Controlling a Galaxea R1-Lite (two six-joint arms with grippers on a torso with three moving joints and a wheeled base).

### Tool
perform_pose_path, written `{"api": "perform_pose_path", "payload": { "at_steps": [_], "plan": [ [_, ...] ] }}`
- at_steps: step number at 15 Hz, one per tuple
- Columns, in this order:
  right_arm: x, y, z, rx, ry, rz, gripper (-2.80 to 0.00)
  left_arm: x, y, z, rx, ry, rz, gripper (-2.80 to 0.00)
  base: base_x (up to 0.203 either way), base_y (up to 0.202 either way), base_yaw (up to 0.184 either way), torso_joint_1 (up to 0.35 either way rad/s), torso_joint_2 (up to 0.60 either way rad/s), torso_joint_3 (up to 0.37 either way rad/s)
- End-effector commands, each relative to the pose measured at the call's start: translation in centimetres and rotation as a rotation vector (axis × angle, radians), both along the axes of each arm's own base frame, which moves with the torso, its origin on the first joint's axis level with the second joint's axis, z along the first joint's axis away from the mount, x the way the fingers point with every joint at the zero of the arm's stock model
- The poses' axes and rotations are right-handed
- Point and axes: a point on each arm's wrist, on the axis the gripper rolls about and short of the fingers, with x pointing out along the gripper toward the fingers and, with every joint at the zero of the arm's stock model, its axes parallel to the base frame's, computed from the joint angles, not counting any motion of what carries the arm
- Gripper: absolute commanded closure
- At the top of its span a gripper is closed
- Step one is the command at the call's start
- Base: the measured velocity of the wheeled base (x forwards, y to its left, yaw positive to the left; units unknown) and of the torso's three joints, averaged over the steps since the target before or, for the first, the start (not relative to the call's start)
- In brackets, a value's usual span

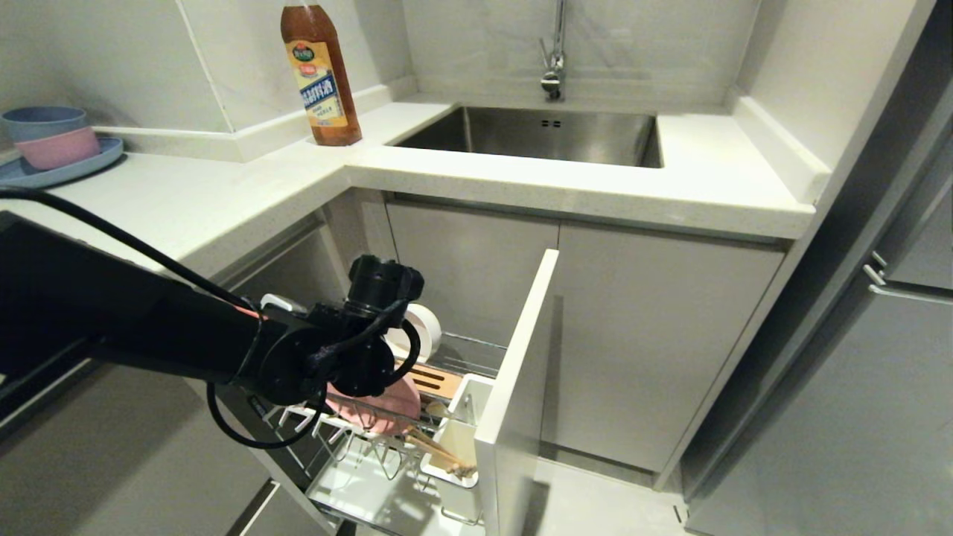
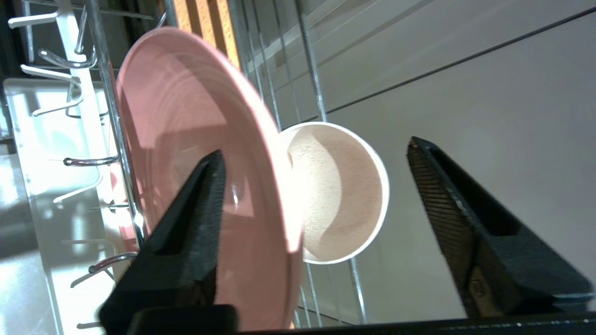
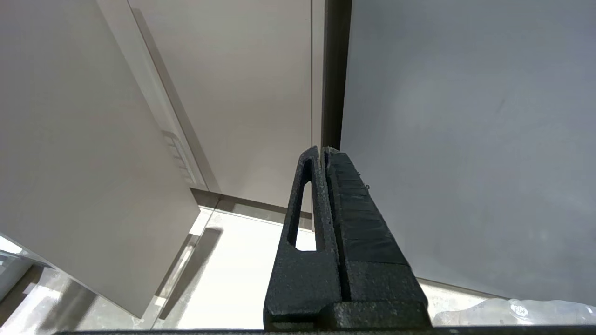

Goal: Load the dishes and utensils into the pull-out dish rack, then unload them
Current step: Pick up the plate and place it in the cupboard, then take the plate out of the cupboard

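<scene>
The pink plate (image 2: 186, 121) stands on edge between the prongs of the pull-out dish rack (image 2: 122, 153). The cream-white bowl (image 2: 344, 195) sits on its side just behind it. My left gripper (image 2: 315, 148) is open and straddles the plate's rim: one finger (image 2: 195, 214) lies before the plate's face, the other (image 2: 447, 195) stands well clear. In the head view my left arm (image 1: 298, 357) reaches over the rack (image 1: 350, 454), above the plate (image 1: 383, 409) and bowl (image 1: 426, 331). The chopsticks (image 1: 435, 449) lean in the white utensil cup (image 1: 467, 424). The fork is not visible. My right gripper (image 3: 323, 150) is shut and parked by cabinet fronts.
The rack's tall white front panel (image 1: 521, 372) stands to the right of the basket, with a slotted wooden block (image 1: 439, 380) behind the cup. On the counter are a sauce bottle (image 1: 320, 74), a steel sink (image 1: 536, 134), and a blue plate with small bowls (image 1: 52, 149).
</scene>
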Motion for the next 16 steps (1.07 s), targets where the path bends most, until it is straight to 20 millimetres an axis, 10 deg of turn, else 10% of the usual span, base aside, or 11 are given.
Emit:
{"api": "perform_pose_path", "payload": {
  "at_steps": [1, 12, 13, 16],
  "plan": [
    [0.0, 0.0, 0.0, -0.001, 0.002, 0.001, 0.00, -0.3, 0.1, 0.8, -0.013, -0.024, 0.006, -2.80, 0.000, 0.000, 0.000, 0.000, 0.00, 0.000],
    [0.0, 0.0, -0.1, -0.001, 0.003, 0.000, 0.00, -7.0, 2.0, 8.1, -0.040, -0.065, -0.053, -2.80, 0.000, 0.000, 0.000, 0.000, 0.00, 0.000],
    [0.0, 0.0, 0.0, 0.000, 0.002, 0.001, 0.00, -7.9, 2.3, 8.8, -0.045, -0.072, -0.060, 0.00, 0.000, 0.000, 0.000, 0.000, 0.00, 0.000],
    [0.0, 0.0, -0.1, -0.001, 0.003, 0.000, 0.00, -10.2, 3.2, 10.3, -0.044, -0.071, -0.085, 0.00, 0.000, 0.000, 0.000, 0.000, 0.00, 0.000]
  ]
}}
